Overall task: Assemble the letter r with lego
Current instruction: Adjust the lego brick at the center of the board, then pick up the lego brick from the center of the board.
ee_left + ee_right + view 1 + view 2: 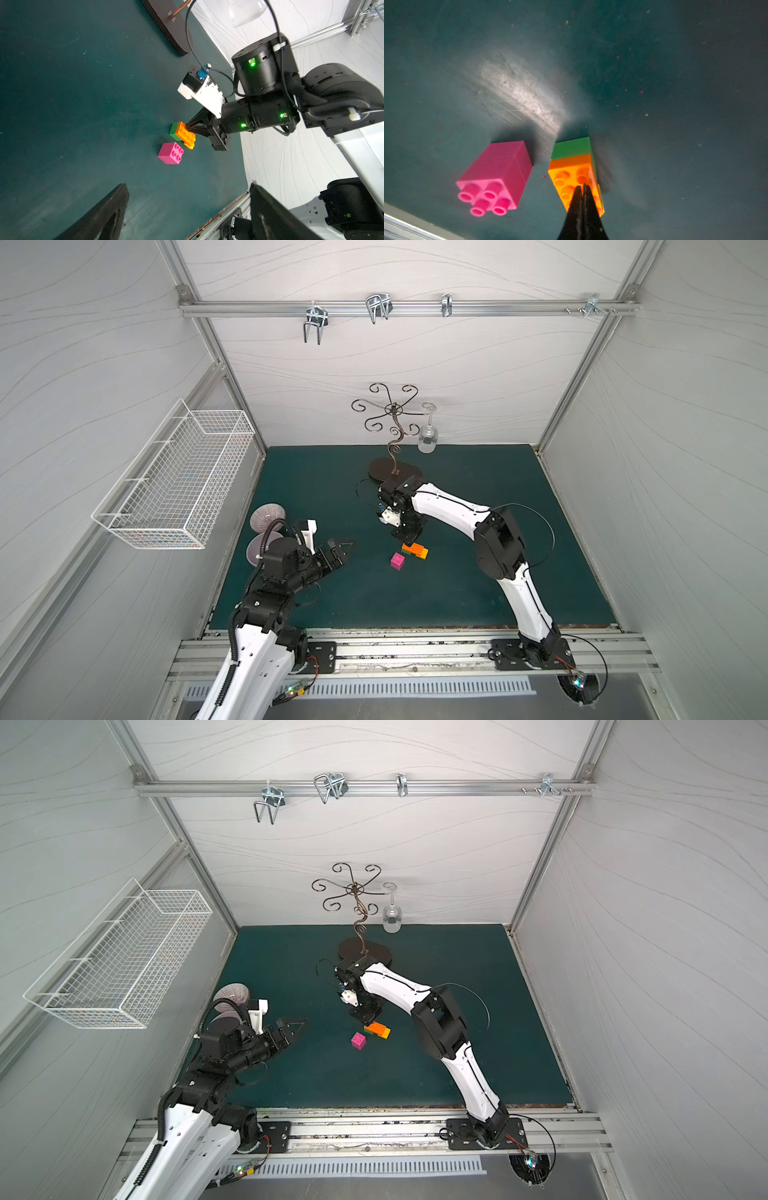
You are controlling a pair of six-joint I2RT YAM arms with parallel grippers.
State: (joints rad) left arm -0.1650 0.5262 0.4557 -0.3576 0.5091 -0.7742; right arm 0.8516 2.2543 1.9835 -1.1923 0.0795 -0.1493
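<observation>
Top views: dark green mat walled on three sides, rail along the near edge. Wide free room on the right half and toward the near edge, tighter on the left by two purple bowls at the mat's left edge. At the back stands one scrolled glass stand with one wine glass hung on it. The lego sits mid-mat: one long orange brick, and one pink block just beside it, not touching. Left gripper has its jaws spread, empty, well apart from the bricks. Right gripper points down over the orange brick. Left wrist view: the orange brick bridges one green brick under one end and one yellow brick under the other, so the three are joined. The right gripper's tips are pressed together and rest on the orange studs, clamping nothing. Right wrist view: the pink block stands studs up, four studs, with a seam across its side — likely two stacked. There is a narrow gap to the green.
</observation>
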